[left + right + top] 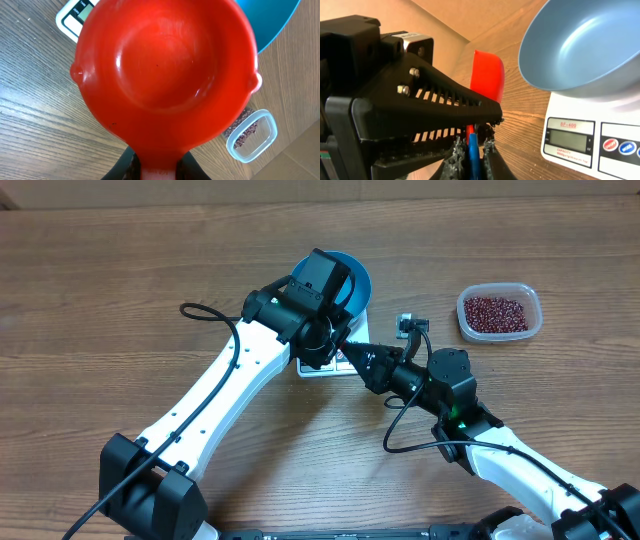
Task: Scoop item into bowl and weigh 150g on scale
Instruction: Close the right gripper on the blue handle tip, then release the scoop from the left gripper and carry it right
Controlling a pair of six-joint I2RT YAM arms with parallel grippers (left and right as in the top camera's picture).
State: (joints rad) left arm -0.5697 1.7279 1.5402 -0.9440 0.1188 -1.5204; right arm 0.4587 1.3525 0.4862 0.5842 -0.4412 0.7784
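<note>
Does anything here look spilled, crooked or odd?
Nothing stands out. The beans all lie in the clear tub, none spilled; the blue bowl sits on the scale; the left claw holds an empty red scoop.

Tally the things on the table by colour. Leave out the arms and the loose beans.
Blue: 1, the bowl
White: 1, the scale
Red: 1, the scoop
Clear: 1, the tub
Total: 4
</note>
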